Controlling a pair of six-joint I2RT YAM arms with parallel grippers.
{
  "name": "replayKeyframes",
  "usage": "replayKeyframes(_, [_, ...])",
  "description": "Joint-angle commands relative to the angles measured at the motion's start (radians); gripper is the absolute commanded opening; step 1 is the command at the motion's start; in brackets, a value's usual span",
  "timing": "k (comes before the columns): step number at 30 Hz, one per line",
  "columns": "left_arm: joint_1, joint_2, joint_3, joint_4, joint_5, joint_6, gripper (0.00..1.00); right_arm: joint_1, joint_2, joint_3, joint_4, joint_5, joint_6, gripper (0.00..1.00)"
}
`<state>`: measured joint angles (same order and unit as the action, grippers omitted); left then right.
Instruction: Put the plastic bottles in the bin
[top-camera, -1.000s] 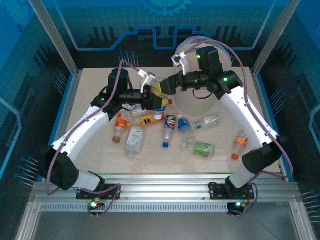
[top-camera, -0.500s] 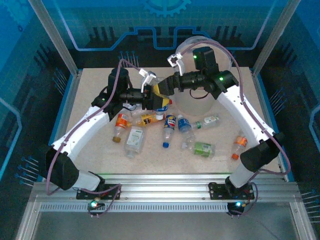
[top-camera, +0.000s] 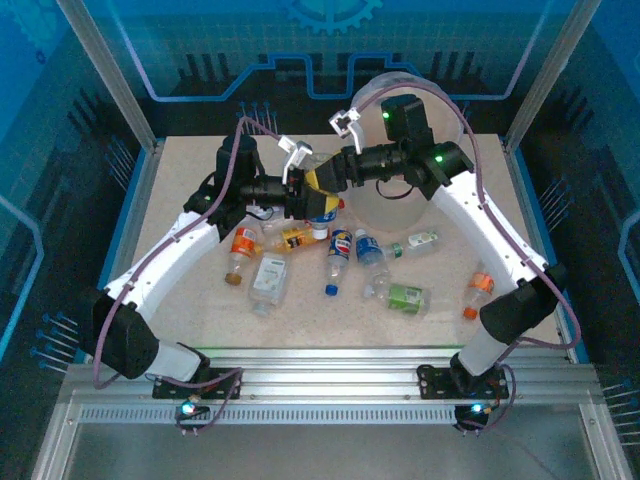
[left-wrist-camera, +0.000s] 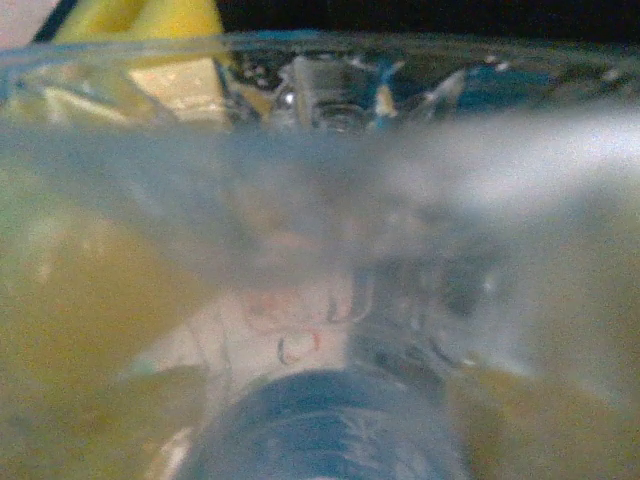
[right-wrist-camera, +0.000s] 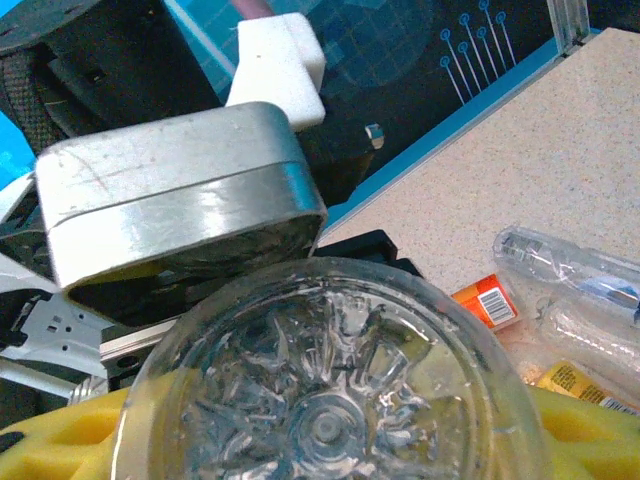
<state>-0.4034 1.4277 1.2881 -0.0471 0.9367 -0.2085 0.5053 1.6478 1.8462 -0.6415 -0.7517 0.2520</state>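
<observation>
A clear plastic bottle with a blue and white label hangs above the table between the two arms. My left gripper is shut on it; in the left wrist view the bottle blurs across the gripper. My right gripper stands open around the same bottle. Its ribbed base faces the right wrist camera, between the gripper's yellow fingers. The off-white bin stands behind, partly hidden by the right arm. Several more bottles lie on the table below.
Loose bottles include an orange-label one, a large clear one, two green-label ones and an orange one at the right. The left gripper's metal body sits close ahead of the right wrist camera.
The right gripper has slid left, closing in around the bottle that the left gripper holds. The left arm and the bottles on the table have stayed put.
</observation>
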Motion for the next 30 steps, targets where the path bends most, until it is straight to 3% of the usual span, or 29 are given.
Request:
replayKeyframes(1, [-0.009,-0.031,0.025,0.005,0.016,0.017,0.83,0.007,-0.013,0.010,0.009,0.035,-0.005,0.59])
replayKeyframes(3, [-0.009,-0.049,0.019,-0.004,-0.008,0.027,0.99,0.006,-0.019,0.010,0.004,0.052,-0.008,0.57])
replayKeyframes(15, [-0.007,-0.218,-0.041,-0.076,-0.246,0.068,0.99,-0.044,-0.072,0.072,-0.082,0.189,-0.053,0.46])
replayKeyframes(30, [-0.007,-0.446,-0.207,-0.069,-0.624,0.061,0.99,-0.141,0.042,0.446,-0.182,0.672,-0.143,0.42])
